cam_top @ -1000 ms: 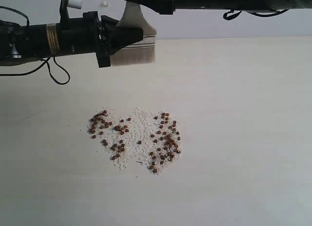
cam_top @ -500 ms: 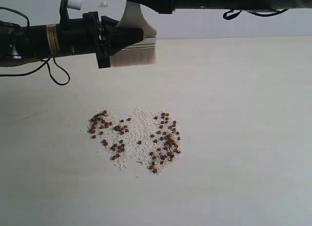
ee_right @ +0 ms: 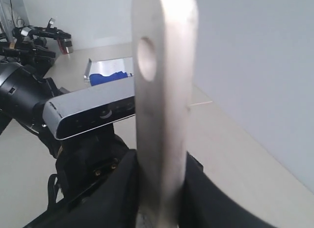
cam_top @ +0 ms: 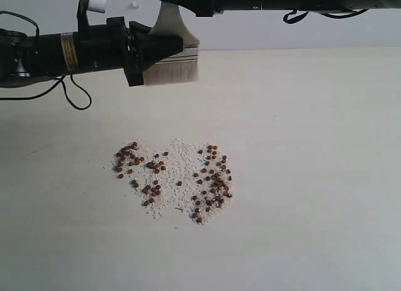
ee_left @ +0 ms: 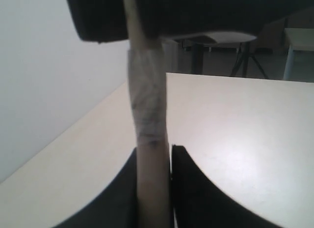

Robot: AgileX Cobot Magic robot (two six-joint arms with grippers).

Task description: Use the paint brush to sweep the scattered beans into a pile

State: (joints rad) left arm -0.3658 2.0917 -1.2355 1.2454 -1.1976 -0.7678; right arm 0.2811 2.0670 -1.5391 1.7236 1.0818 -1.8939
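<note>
1. Beyond the beans (cam_top: 215,181) in the exterior view, and well apart from them, the paint brush (cam_top: 175,68) stands upright with its cream bristles pointing down and its handle up.
2. Reaching in from the left of the beans, the left gripper (ee_left: 153,154) has its two dark fingers pressed against the flat sides of the brush near the metal ferrule. No gap shows on either side, so it is clamped on the brush.
3. Coming from the right of the beans and higher up, the right gripper (ee_right: 161,164) pinches the pale wooden handle between its fingers. The end of the handle, with its hole, sticks out past them.
4. Both grippers therefore grip the one brush, the right one on the handle and the left one lower down.
5. The beans lie on the pale table (cam_top: 313,178) in a loose two-lobed patch: a denser reddish-brown cluster on the right and a thinner one on the left.
6. Off-white crumbs (cam_top: 178,159) lie between the beans and under them.
7. Nothing touches the beans.
</note>
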